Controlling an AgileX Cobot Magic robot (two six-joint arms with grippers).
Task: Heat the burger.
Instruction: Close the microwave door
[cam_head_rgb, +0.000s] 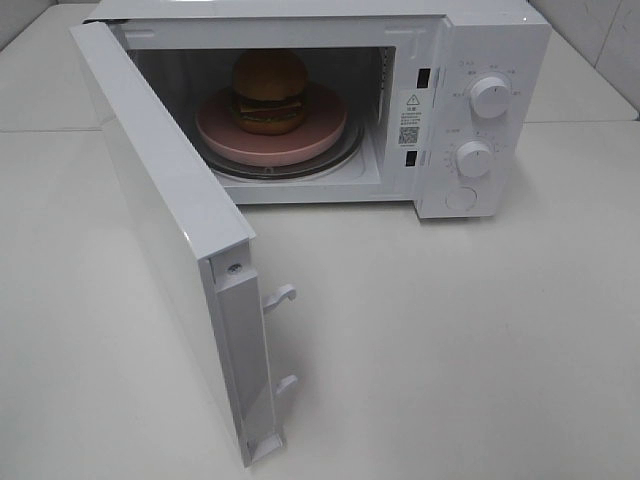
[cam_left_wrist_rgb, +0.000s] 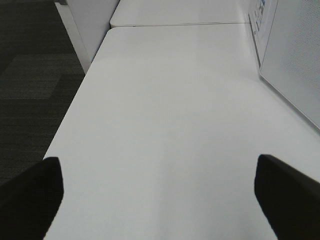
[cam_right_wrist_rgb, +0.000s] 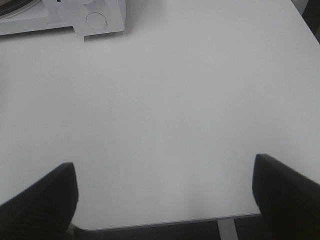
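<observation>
Inside the open microwave (cam_head_rgb: 480, 60), far across the table (cam_head_rgb: 450, 350), the burger (cam_head_rgb: 270, 92) sits on its pink plate (cam_head_rgb: 322, 132). Loading looks done. The door (cam_head_rgb: 160, 220), swung out near-left, wants pushing shut next. The left gripper (cam_left_wrist_rgb: 159, 177) and right gripper (cam_right_wrist_rgb: 165, 182) both gape wide, holding nothing.

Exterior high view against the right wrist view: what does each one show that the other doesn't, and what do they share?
Only the exterior high view shows the burger on the pink plate inside the microwave, with the door swung wide open. Only the right wrist view shows the right gripper, its fingers spread and empty above the table's edge. Both show the white table and the round button at the microwave's lower corner.
</observation>
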